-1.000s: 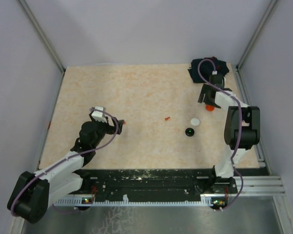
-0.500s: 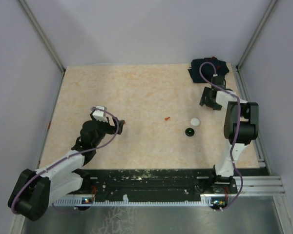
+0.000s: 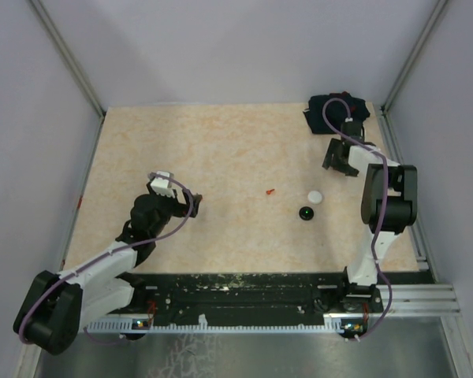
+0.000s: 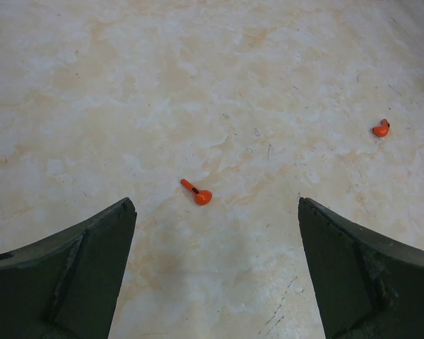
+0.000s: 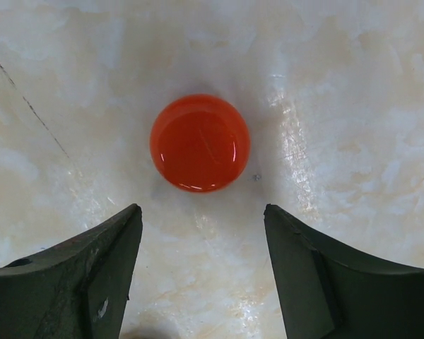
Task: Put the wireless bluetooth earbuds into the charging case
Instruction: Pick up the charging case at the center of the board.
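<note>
A red earbud (image 4: 197, 193) lies on the table just ahead of my open, empty left gripper (image 4: 215, 212), between the lines of its fingers. A second red earbud (image 4: 381, 128) lies farther off to the right and also shows in the top view (image 3: 271, 190). My left gripper (image 3: 193, 200) is at mid left of the table. My right gripper (image 5: 203, 212) is open and empty, low over the table, with a glossy round red puck (image 5: 200, 143) just ahead of its fingertips. In the top view the right gripper (image 3: 340, 161) hides that puck. No white or black earbuds show.
A round white puck (image 3: 314, 196) and a round black puck with a green centre (image 3: 306, 213) lie right of centre. A dark cloth bundle (image 3: 337, 109) sits in the far right corner. Walls enclose the table on three sides.
My right gripper has moved down towards the red puck, which showed beside it in the top view a second ago and is now covered. The left arm has barely shifted.
</note>
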